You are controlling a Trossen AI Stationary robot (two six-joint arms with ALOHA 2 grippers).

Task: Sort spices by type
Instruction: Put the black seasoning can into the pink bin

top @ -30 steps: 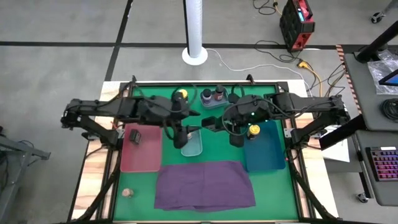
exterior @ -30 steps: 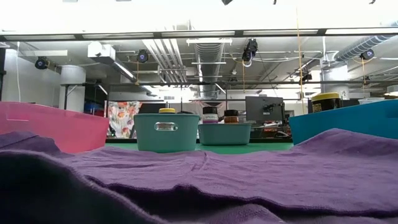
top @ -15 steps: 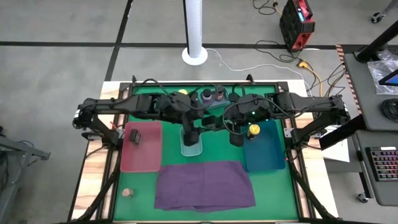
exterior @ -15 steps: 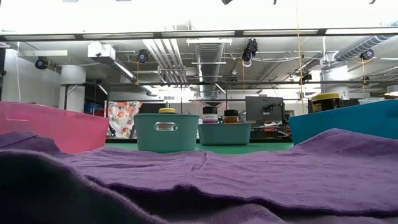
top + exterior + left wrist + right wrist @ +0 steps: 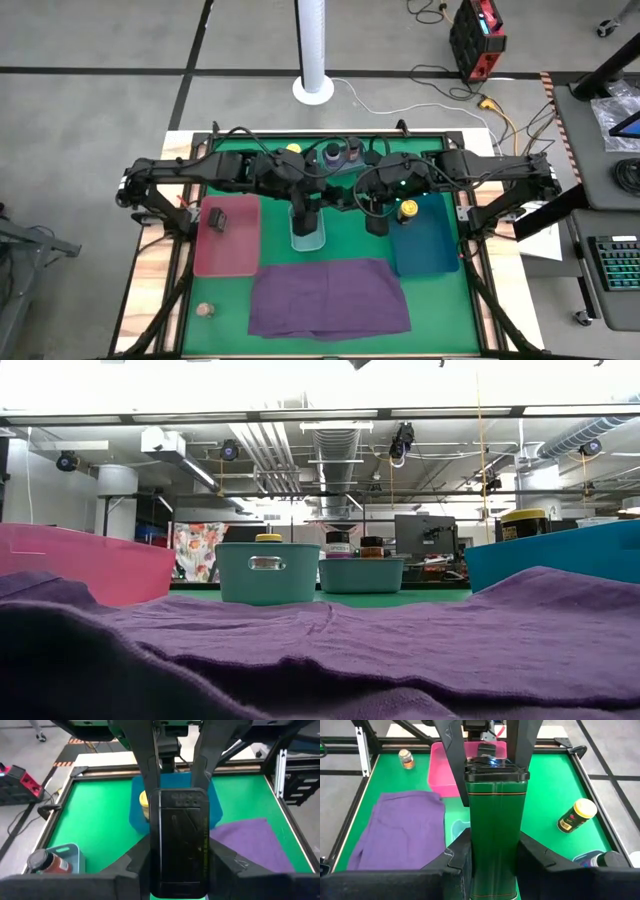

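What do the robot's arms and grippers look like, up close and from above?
Both arms are dark, nearly black, slim jointed links with thin black cables looping along them. The left arm and right arm mirror each other, and a small green light glows near the right arm's wrist. The left gripper and right gripper each have two long, flat, black fingers.

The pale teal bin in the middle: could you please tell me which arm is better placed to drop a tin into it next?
Probably left: the left gripper, shut on a dark flat tin, hangs over the teal bin; the right gripper, holding the same tin, is beside it.
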